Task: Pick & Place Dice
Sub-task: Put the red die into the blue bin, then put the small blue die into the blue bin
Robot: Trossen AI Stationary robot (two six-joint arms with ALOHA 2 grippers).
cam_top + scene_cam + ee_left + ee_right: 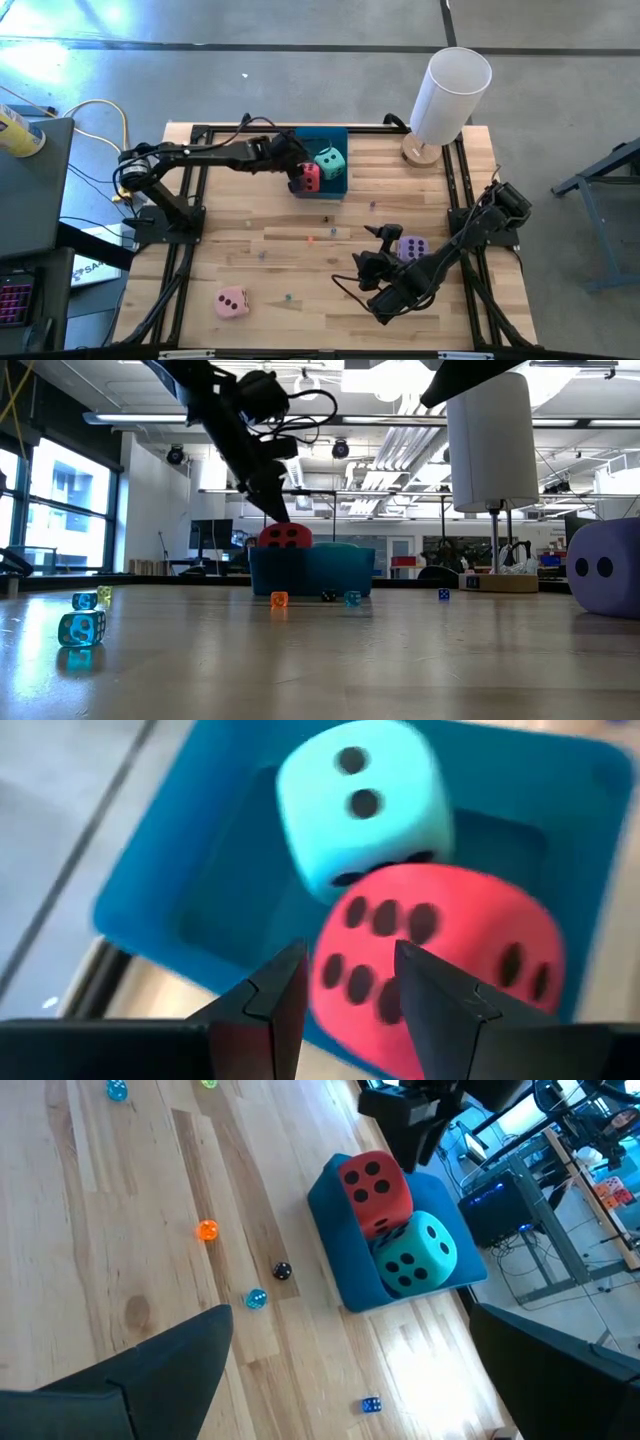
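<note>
From above, we've got the left gripper [298,178] reaching over to the blue tray [336,137] at the far side of the counter [300,262]. The red die [310,176] sits right at its fingers, perched on the tray's near edge, with the teal die [330,160] just beyond it inside the tray. The right gripper [375,250] hovers over the near right part of the counter, the purple die [413,249] just beside its fingers, and the pink die [232,302] lies well apart from both, toward the near left corner. A white cylinder [449,94] stands at the far right.

At counter level we see the red die poking up over the tray rim with the left arm coming down onto it, and some tiny dice [81,628] scattered in front.

The left wrist view shows the left fingers [283,990] set narrow, the red die right past their tips, and they're not pinching it.

The right wrist view has the right fingers [170,1365] spread wide with nothing between them, and the tray with both dice is well ahead.
</note>
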